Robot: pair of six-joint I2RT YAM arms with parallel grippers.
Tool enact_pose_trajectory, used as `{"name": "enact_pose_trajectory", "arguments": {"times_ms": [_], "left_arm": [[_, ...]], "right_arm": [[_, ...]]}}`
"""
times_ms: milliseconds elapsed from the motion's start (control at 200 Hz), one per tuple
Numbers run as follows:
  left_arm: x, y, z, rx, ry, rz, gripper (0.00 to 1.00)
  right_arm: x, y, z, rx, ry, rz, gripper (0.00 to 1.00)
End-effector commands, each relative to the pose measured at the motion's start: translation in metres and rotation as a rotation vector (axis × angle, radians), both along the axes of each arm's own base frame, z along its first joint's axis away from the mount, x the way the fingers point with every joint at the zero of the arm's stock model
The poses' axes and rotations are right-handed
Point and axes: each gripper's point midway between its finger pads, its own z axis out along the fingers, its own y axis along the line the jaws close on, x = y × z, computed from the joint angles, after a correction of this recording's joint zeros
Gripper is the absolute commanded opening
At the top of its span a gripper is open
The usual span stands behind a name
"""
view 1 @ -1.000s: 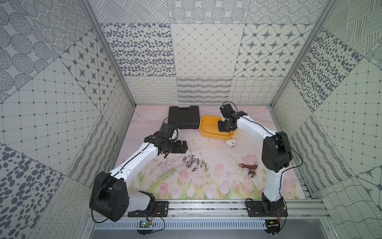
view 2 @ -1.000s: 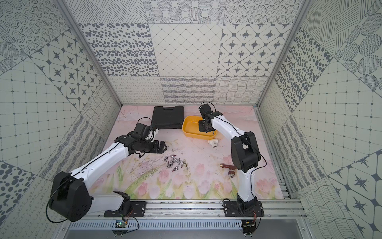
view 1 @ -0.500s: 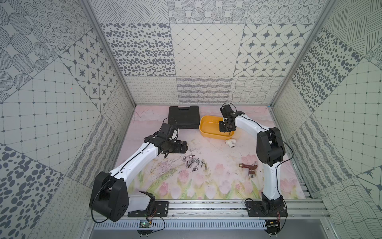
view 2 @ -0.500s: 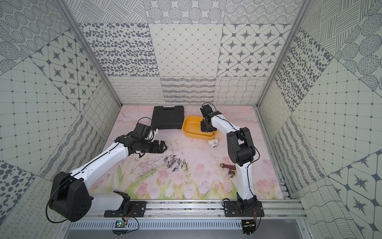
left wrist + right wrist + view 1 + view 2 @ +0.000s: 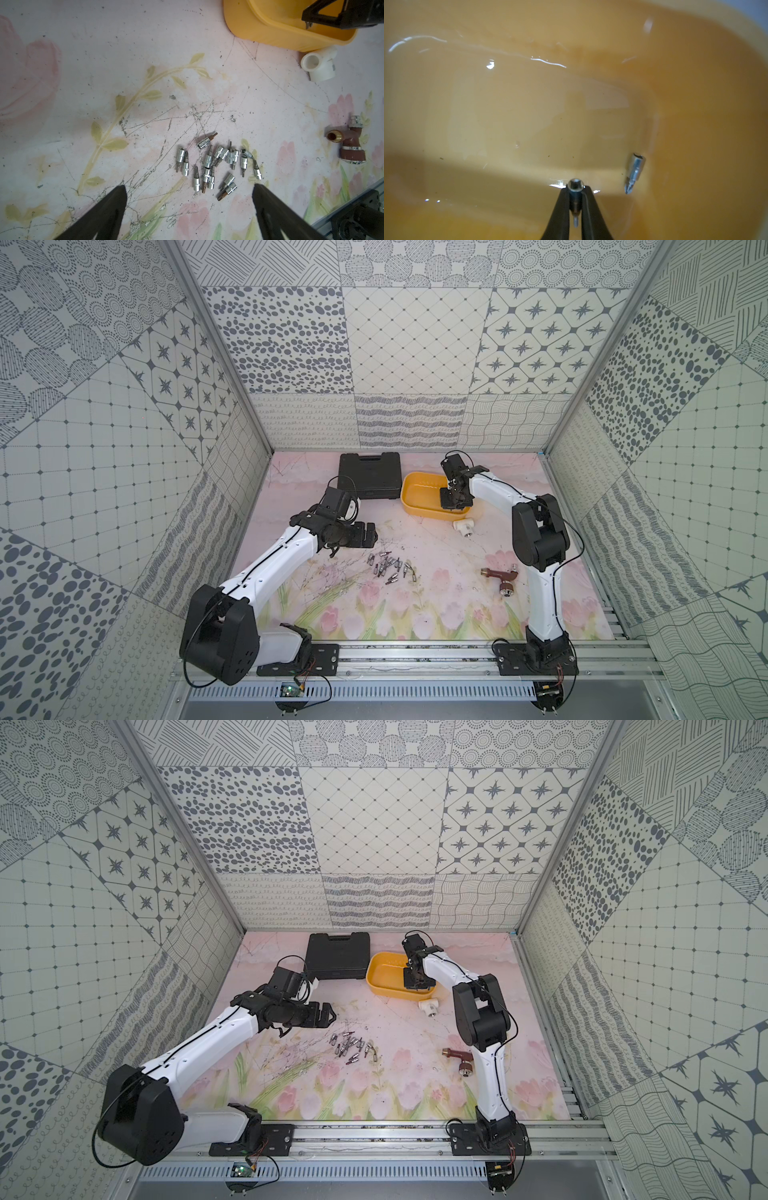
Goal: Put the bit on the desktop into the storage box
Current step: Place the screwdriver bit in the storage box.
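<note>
Your right gripper (image 5: pixel 576 189) clamped bit (image 5: pixel 575 185) inside storage box (image 5: pixel 508 104), near second bit (image 5: pixel 634 170); low, gentle release was your best move; left gripper (image 5: pixel 189 186) gaped empty outside box

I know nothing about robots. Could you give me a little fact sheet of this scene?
Right gripper: shut on a small silver socket bit, within the shallow yellow plastic tub
Left gripper: open, empty, above the pile of silver bits on the flowered tabletop
Already in tub: one other silver bit
Also there: black ribbed plastic case, white pipe fitting, reddish-brown valve
</note>
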Motion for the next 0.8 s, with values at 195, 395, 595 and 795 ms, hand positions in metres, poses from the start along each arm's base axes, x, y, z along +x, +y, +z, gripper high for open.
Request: {"name": "enact_pose_trajectory", "arguments": {"times_ms": [195,395,595,795], "left_arm": [[-0.005,-0.001,-0.001,-0.004,0.020,-0.004,0.99],[-0.005,0.000,0.000,-0.001,0.016,-0.001,0.99],[-0.004,-0.001,-0.001,-0.002,0.017,-0.003,0.99],[-0.004,-0.001,0.000,-0.002,0.013,-0.005,0.99]], "right_arm": [[0.002,-0.008,0.001,-0.027,-0.020,-0.014,0.23],[-0.001,-0.011,0.029,-0.021,-0.085,-0.011,0.40],[-0.013,-0.014,0.059,-0.005,-0.153,-0.007,0.52],[-0.032,-0.015,0.082,0.006,-0.195,0.009,0.62]]}}
